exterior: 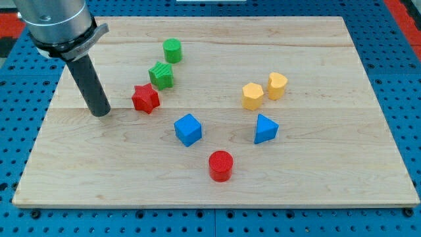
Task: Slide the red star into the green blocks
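Note:
The red star (145, 99) lies on the wooden board (316, 178), left of centre. A green star-shaped block (161, 75) sits just up and to the right of it, almost touching. A green cylinder (172, 50) stands further up. My tip (100, 113) rests on the board to the left of the red star, with a small gap between them.
A blue cube (188, 129) and a blue triangular block (265, 129) lie in the middle. A red cylinder (221, 165) stands near the view's bottom. A yellow hexagon (252, 96) and a yellow heart-like block (277, 85) sit to the right.

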Robot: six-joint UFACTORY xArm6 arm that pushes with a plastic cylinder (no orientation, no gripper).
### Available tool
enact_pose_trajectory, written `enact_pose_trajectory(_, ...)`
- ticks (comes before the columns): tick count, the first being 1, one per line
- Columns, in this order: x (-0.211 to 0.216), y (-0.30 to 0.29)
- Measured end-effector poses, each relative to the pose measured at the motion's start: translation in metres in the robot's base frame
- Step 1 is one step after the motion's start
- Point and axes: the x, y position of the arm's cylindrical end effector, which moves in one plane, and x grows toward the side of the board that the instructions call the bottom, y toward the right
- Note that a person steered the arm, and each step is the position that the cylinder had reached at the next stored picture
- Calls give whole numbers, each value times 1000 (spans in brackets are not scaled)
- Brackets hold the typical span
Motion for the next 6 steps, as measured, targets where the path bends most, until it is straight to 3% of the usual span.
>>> enact_pose_trajectory(2,28,42)
enact_pose_trajectory(3,15,53)
enact_pose_trajectory(4,-4,65)
enact_pose_trajectory(6,-94,87)
